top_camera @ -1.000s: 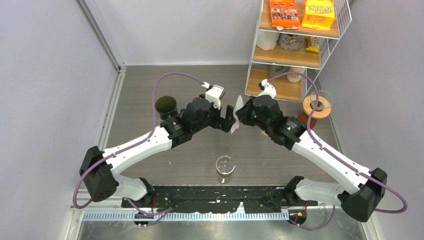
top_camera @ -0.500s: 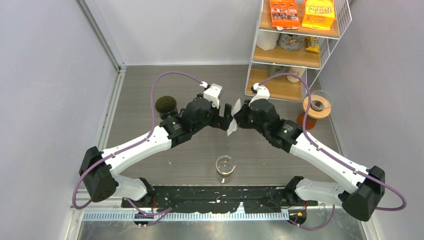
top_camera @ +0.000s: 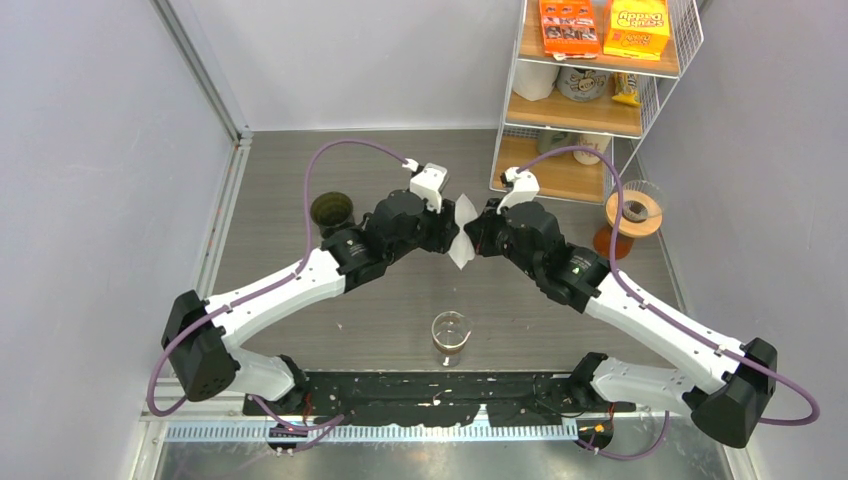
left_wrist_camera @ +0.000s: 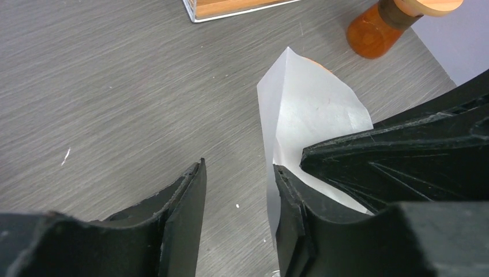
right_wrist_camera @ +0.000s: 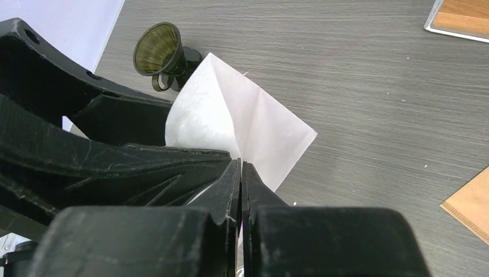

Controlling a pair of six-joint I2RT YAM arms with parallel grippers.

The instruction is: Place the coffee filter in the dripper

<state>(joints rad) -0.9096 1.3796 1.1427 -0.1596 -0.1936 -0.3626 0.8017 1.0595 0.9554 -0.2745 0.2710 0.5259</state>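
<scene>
The white paper coffee filter [top_camera: 462, 238] hangs above the middle of the table, and my right gripper [right_wrist_camera: 240, 163] is shut on its edge [right_wrist_camera: 248, 124]. My left gripper [left_wrist_camera: 239, 167] faces it from the left, its jaws partly closed with a clear gap between them. The filter [left_wrist_camera: 311, 115] lies along the inner side of its right finger, with one layer's edge just inside the gap. Part of the paper is spread open. The dripper [top_camera: 332, 212], a dark green cone [right_wrist_camera: 159, 53], stands on the table at the left, apart from both grippers.
A glass beaker [top_camera: 450, 336] stands near the front, below the grippers. An amber carafe with a wooden collar [top_camera: 630, 216] sits at the right beside the wire shelf rack [top_camera: 590, 100]. A brown paper filter [right_wrist_camera: 470, 203] lies on the table.
My left gripper's jaws have narrowed from wide open and moved onto the filter's left side. The right gripper has turned slightly with the filter, which now spreads between the two grippers.
</scene>
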